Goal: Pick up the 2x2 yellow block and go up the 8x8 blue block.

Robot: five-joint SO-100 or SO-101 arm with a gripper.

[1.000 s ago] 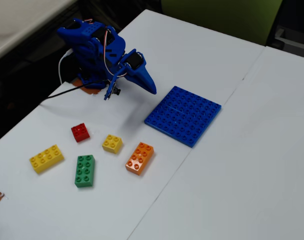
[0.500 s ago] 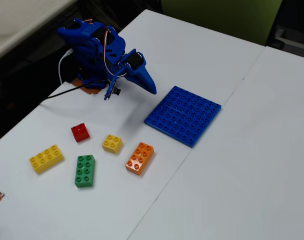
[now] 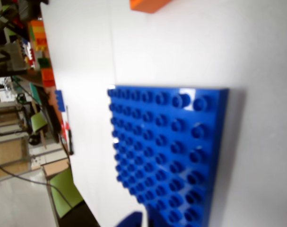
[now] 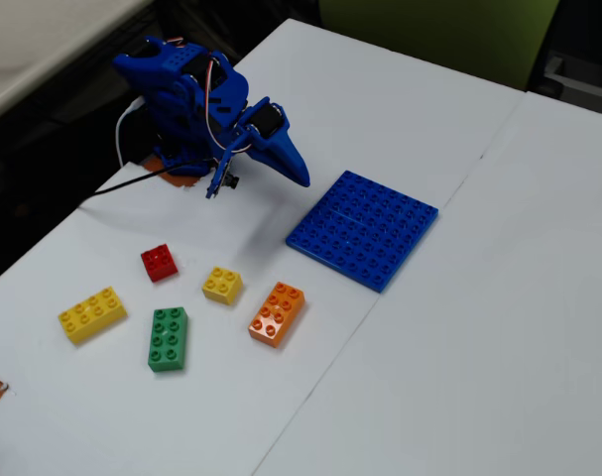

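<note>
**A:** Where's the small yellow block [image 4: 222,285] sitting?

**B:** Flat on the white table [image 4: 459,327], between the red block [image 4: 159,263] and the orange brick [image 4: 277,312], touching neither. The blue plate [image 4: 363,229] lies well off to its right in the fixed view.

**A:** And the gripper [image 4: 299,175]?

**B:** Folded up by the arm's base, above the table, holding nothing. Looks closed, but honestly can't tell.

- The fixed view looks down at an angle from high above the white surface [image 4: 459,327], taking in the arm and all the bricks.
- The wrist view sits low and close, rolled sideways.
- Both views share the blue baseplate [image 3: 171,156] [image 4: 363,229].
</note>
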